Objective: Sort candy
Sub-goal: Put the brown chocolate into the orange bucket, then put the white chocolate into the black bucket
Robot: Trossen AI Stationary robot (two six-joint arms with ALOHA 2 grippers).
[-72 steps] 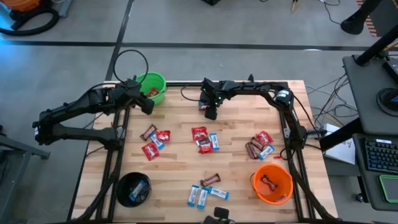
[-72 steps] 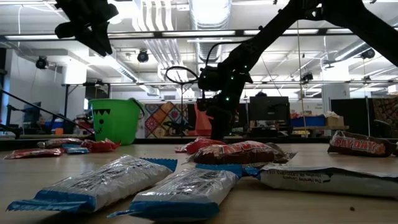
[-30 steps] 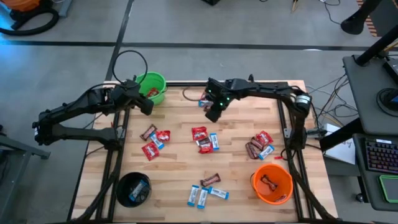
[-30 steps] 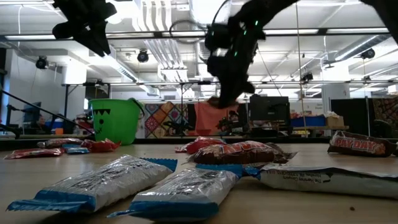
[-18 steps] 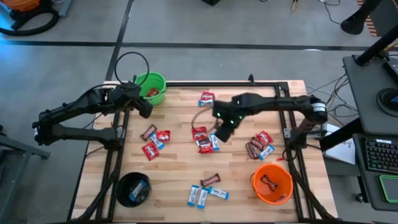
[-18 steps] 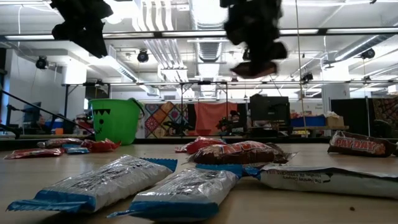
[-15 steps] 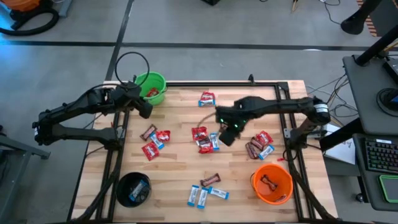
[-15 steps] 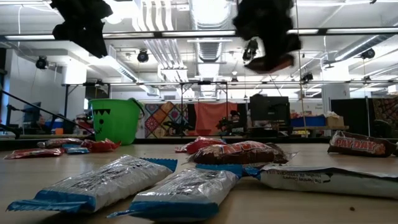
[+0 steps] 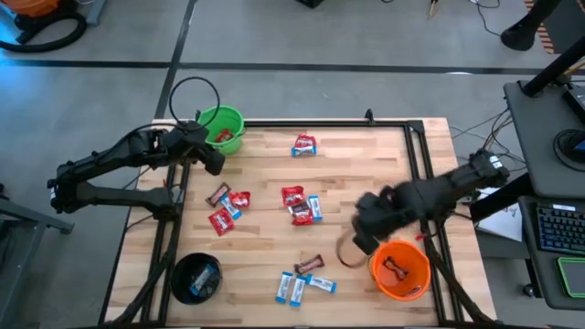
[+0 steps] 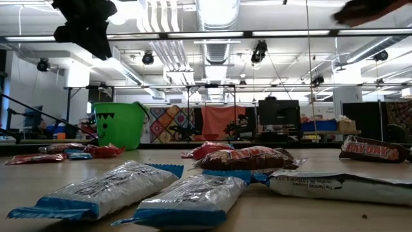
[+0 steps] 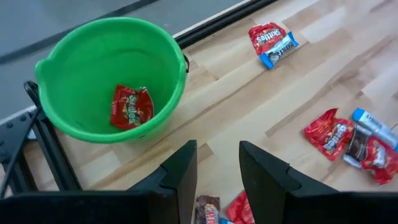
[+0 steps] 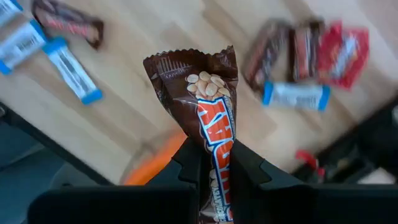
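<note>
Brown wrapper first: we see a dark brown bar [image 12: 211,102] with orange lettering and printed peanuts pinched between the fingers of the right gripper [image 12: 214,163], which are pressed together on its lower end. From above, the right gripper [image 9: 364,228] hangs over the table just beside the orange bucket [image 9: 399,270], on the side towards the table's middle; that bucket already holds one brown bar [image 9: 395,268]. In the low view we find only a dark blurred shape at the upper right corner, and we cannot tell what part of the arm it is.

We see the left gripper [image 9: 207,155] raised near the green bucket [image 9: 222,128] at the far left corner of the wooden table [image 9: 265,242]. Its fingers [image 11: 180,174] stand spread apart with nothing between them. Inside the green bucket lies one red packet [image 11: 131,106].

We count the rest of the candy scattered on the wood: a red and a blue-and-white packet together near the far edge [image 9: 303,144], a mixed cluster at the middle [image 9: 300,205], another mixed group on the left [image 9: 227,206], and brown and blue-and-white pieces near the front edge [image 9: 302,279]. A black bucket [image 9: 196,278] at the front left corner holds a blue-and-white packet.
</note>
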